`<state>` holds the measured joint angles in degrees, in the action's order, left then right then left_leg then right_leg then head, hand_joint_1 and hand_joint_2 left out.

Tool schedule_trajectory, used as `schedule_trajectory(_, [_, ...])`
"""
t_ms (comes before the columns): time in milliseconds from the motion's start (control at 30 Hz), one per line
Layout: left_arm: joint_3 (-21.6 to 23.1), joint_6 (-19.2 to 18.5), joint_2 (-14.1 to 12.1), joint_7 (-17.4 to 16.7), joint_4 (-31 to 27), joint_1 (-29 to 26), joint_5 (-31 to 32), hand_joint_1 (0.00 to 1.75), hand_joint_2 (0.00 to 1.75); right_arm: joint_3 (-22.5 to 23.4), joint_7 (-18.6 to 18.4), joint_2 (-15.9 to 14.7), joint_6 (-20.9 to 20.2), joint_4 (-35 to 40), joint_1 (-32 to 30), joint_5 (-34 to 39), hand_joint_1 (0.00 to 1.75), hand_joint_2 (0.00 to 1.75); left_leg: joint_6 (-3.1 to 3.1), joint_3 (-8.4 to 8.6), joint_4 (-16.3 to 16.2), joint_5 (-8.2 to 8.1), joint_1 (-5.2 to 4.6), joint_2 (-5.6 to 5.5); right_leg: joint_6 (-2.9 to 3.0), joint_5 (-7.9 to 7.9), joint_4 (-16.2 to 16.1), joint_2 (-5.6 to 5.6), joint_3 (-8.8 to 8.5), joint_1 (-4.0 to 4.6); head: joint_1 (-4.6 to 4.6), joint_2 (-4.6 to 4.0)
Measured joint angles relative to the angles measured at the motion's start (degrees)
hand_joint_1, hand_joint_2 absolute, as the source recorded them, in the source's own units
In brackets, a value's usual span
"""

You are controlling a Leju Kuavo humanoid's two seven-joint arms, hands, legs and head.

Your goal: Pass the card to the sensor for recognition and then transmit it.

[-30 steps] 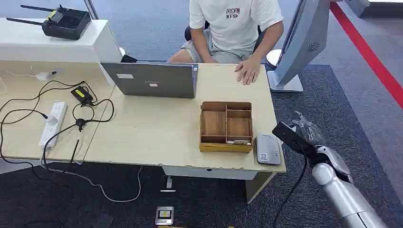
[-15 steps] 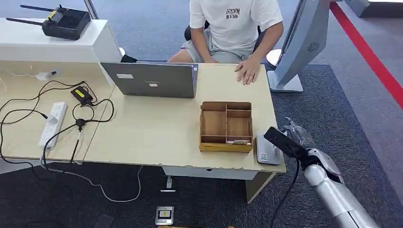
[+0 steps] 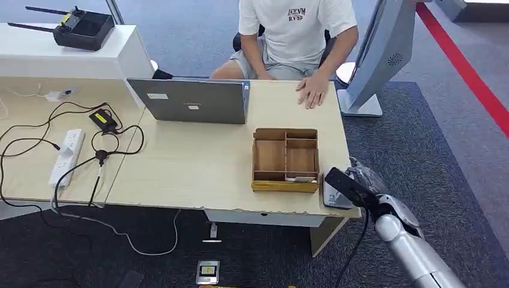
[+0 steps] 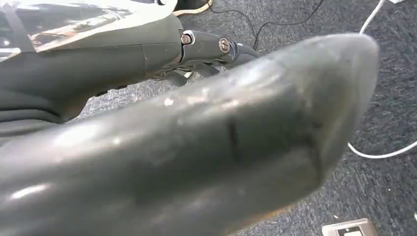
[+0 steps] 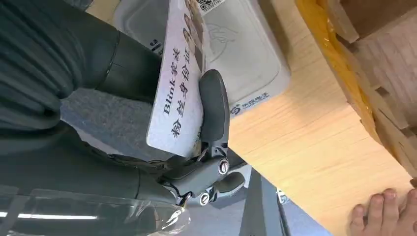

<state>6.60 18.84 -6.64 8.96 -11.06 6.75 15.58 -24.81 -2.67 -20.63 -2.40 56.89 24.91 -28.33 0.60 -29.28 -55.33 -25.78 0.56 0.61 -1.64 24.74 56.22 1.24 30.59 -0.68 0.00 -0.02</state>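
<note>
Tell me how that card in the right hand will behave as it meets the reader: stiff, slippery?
The card looks flat and unbent in the right hand, so probably stiff. Its glossy printed face suggests it could slip between the fingers. Thin, so likely light; pressing it on the card reader shouldn't shift that.

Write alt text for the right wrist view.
The right hand pinches a white printed card just above a grey card sensor lying on the light wood table. A wooden organiser box sits beside the sensor, and a person's fingers rest on the table.
</note>
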Motion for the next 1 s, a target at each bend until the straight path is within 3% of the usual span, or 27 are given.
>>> schedule_trajectory(533, [0.09, -0.31, 0.0, -0.22, 0.0, 0.23, 0.63, 0.0, 0.0, -0.87, -0.13, -0.09, 2.67, 0.37, 0.08, 2.8, 1.75, 1.75, -0.01, -0.03, 0.0, 0.05, 0.0, 0.0, 0.0, -0.09, 0.02, 0.0, 0.01, -0.01, -0.02, 0.0])
schedule_trajectory(733, [0.09, -0.31, 0.0, 0.33, 0.0, 0.33, 0.55, 0.0, 0.0, 1.11, -0.72, -2.64, 1.71, 3.5, 5.61, 3.08, 1.75, 1.75, -0.09, -0.14, -0.01, 0.15, -0.04, 0.02, -0.06, -0.19, 0.01, -0.01, 0.13, -0.04, 0.0, 0.0])
schedule_trajectory(1000, [0.11, -0.28, 0.04, 0.61, 0.0, 0.46, 0.28, 0.0, 0.0, 2.67, 2.58, -4.72, 0.55, 3.91, 14.95, 1.31, 1.75, 1.75, -0.07, -0.26, -0.02, 0.25, -0.04, 0.02, -0.07, -0.3, 0.01, 0.0, 0.23, -0.05, 0.0, 0.0])
